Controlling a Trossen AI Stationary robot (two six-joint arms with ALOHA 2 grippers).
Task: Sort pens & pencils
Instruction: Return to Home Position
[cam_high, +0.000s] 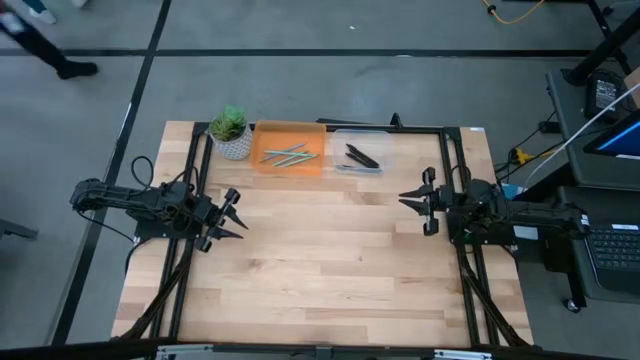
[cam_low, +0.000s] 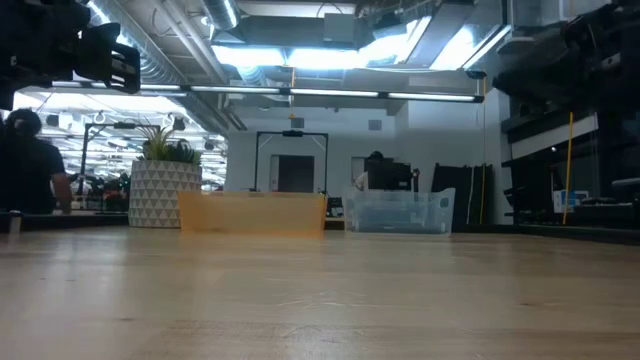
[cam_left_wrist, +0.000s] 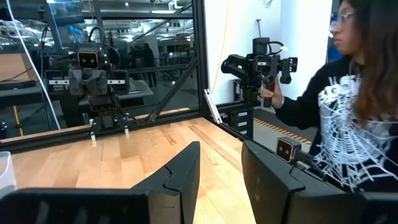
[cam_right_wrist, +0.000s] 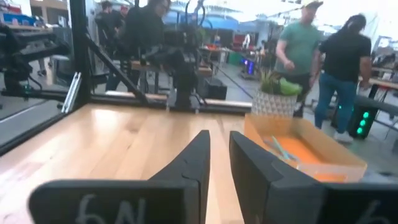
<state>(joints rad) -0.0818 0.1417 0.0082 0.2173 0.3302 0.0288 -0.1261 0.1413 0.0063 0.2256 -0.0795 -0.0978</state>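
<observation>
Several light blue-grey pens & pencils (cam_high: 285, 155) lie in an orange tray (cam_high: 310, 135) at the table's far side. Dark ones (cam_high: 360, 156) lie in a clear tray (cam_high: 340, 138) just right of it. My left gripper (cam_high: 240, 212) hovers near the table's left edge, pointing level toward the middle, fingers open (cam_left_wrist: 221, 152) and nothing between them. My right gripper (cam_high: 412, 205) faces it from the right edge, with a narrow gap between its fingers (cam_right_wrist: 219, 140) and nothing in it. The right wrist view shows the light sticks (cam_right_wrist: 283, 149) in the orange tray.
A potted plant (cam_high: 230, 130) in a patterned white pot stands left of the orange tray. A black frame (cam_high: 420, 128) runs along the table's far and side edges. Bare wood lies between the two grippers and toward the near edge. People (cam_right_wrist: 311, 56) stand beyond the table.
</observation>
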